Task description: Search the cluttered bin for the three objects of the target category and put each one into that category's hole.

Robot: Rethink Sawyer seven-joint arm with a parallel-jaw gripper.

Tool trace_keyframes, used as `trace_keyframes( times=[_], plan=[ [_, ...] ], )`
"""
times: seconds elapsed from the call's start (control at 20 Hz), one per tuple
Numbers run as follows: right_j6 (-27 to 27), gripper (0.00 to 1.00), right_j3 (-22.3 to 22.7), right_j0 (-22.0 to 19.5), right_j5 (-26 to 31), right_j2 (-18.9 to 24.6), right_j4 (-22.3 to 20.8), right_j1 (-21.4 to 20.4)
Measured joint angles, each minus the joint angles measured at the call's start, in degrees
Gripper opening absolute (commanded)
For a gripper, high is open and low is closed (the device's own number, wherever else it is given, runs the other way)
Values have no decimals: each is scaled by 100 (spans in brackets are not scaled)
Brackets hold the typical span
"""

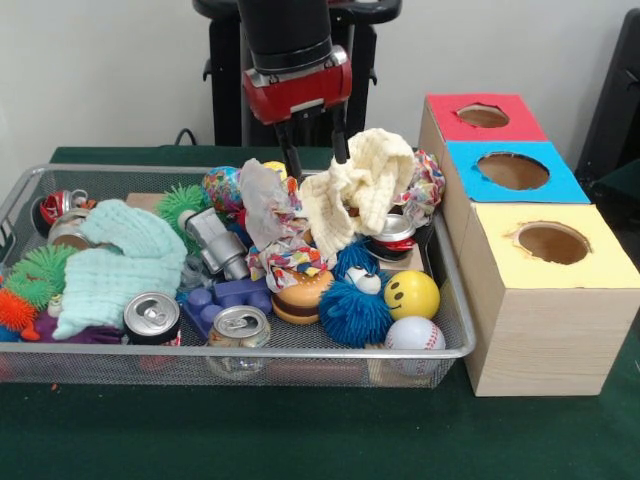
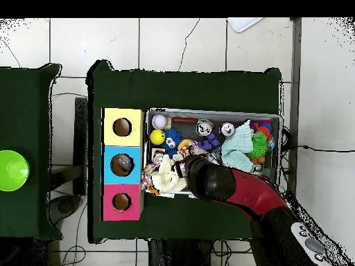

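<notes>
The cluttered bin [image 1: 20, 200] fills the tabletop's left and middle; mint cloth [image 1: 120, 255] and drink cans [image 1: 152, 315] heap its left end, likely burying any bottles, for I can spot none; the claw [image 1: 315, 150] hangs over the far rim, its prongs apart and empty, beside the cream cloth [image 1: 360, 185]; the holed boxes [image 1: 540, 290] line the right edge for easy dropping.

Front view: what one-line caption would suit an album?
Red-and-black gripper hangs open over a wire-mesh bin of toys, cloths and cans, beside three holed boxes.
</notes>
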Motion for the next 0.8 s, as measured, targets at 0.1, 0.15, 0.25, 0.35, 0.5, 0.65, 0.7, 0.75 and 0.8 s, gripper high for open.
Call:
trace_keyframes(
  times=[0.1,0.15,0.25,0.35,0.5,0.65,0.7,0.75,0.8],
  plan=[
    [0,100,-51,0,32,0,-21,-12],
    [0,100,-89,0,67,-1,-32,-28],
    [0,100,-134,0,115,0,-38,-50],
    [0,100,-185,0,175,0,-38,-87],
    [0,100,-236,0,262,0,-39,-147],
    [0,100,-285,4,451,-1,-39,-240],
    [0,100,-292,9,514,-1,-40,-267],
    [0,100,-299,16,581,-1,-40,-295],
    [0,100,-306,23,641,-1,-40,-317]
  ],
)
